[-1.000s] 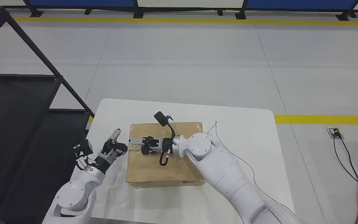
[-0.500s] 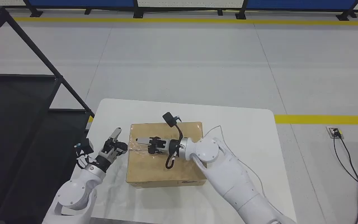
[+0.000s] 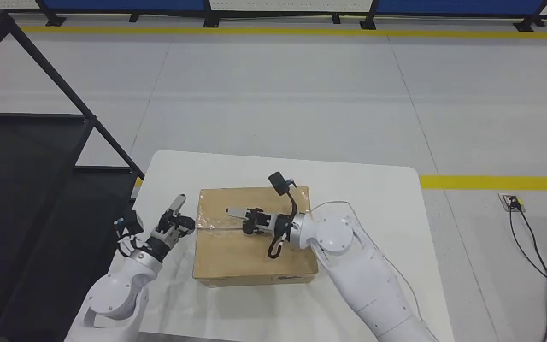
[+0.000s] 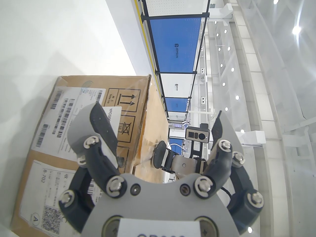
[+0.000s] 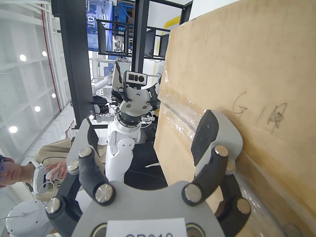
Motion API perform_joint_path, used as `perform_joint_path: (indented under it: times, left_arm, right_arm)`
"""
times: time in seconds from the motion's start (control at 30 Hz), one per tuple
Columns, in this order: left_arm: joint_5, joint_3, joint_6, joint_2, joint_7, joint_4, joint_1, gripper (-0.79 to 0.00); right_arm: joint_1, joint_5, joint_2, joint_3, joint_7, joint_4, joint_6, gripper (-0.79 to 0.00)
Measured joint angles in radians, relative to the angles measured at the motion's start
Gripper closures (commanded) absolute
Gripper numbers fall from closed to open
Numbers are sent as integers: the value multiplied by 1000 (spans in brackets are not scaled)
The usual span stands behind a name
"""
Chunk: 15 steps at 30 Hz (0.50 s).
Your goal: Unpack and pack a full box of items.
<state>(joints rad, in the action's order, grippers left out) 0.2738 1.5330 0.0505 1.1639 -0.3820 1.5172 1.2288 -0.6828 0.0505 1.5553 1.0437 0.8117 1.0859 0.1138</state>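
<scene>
Versus earlier frame: right gripper (image 3: 235, 213) shifted along taped seam (image 5: 176, 114) toward 3 o'clock, away from 9 o'clock edge of box (image 3: 252, 256). Left gripper (image 3: 175, 214) unchanged. Right claw spread wide, holds nothing, one finger (image 5: 209, 134) lying on box top beside seam. Left claw spread, empty, just off box's 9 o'clock side. Box closed, mid-table (image 3: 376, 197).

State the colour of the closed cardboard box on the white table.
The closed cardboard box is brown, clearest in top view.
</scene>
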Motion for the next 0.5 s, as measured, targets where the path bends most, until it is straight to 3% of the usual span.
perform_joint_path:
  times: [0.5]
  left_arm:
    - [-7,-6,-5,1,-3,0,-10,-785]
  right_arm:
    - [-116,40,-46,97,-2,153,-50,-785]
